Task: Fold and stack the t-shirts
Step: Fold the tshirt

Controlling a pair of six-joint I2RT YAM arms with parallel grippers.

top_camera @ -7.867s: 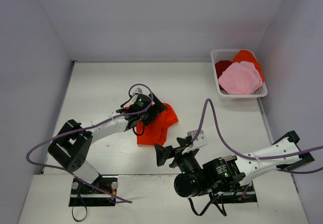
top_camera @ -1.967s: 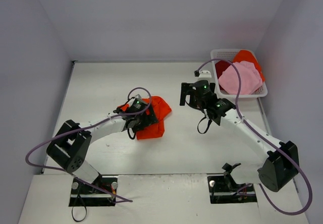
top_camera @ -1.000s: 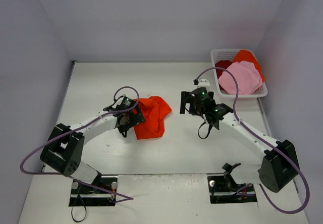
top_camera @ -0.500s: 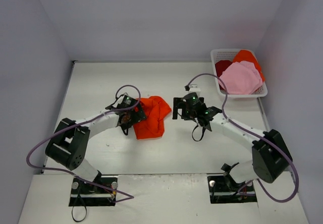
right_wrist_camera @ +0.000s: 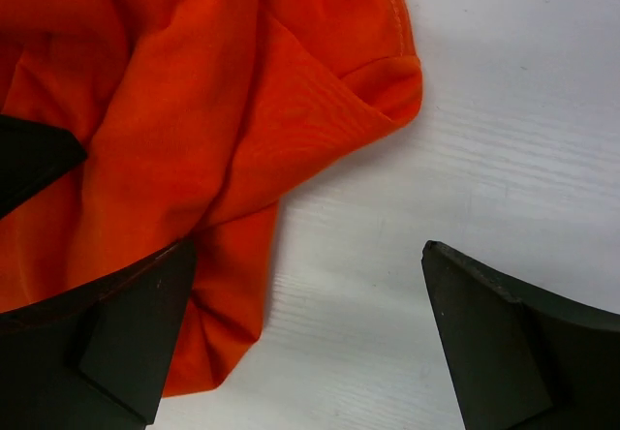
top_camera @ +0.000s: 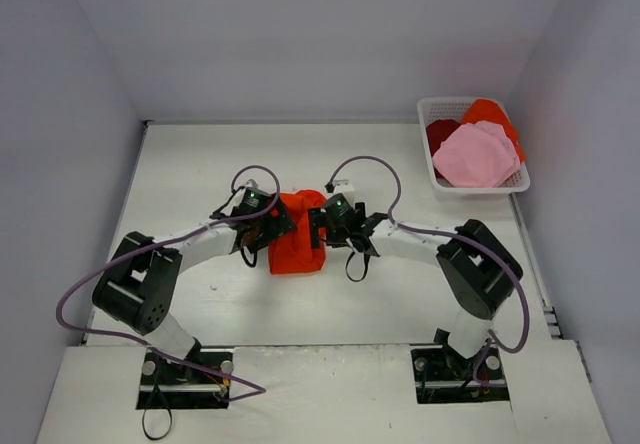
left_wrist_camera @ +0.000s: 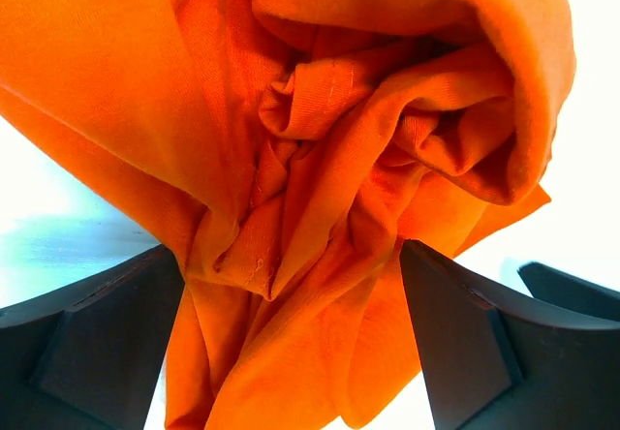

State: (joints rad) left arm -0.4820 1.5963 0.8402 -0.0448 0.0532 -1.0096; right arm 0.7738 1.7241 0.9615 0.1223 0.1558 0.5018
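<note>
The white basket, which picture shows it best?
The top view: only there the white basket appears, far right, with a pink t-shirt heaped in it. Both wrist views miss it, showing the orange t-shirt instead.

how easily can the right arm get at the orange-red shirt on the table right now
Probably easily: the right pincer is open right at the orange-red t-shirt, one finger over its edge, nothing between. The left pincer, also open, straddles the cloth's other side, so they might crowd each other.
</note>
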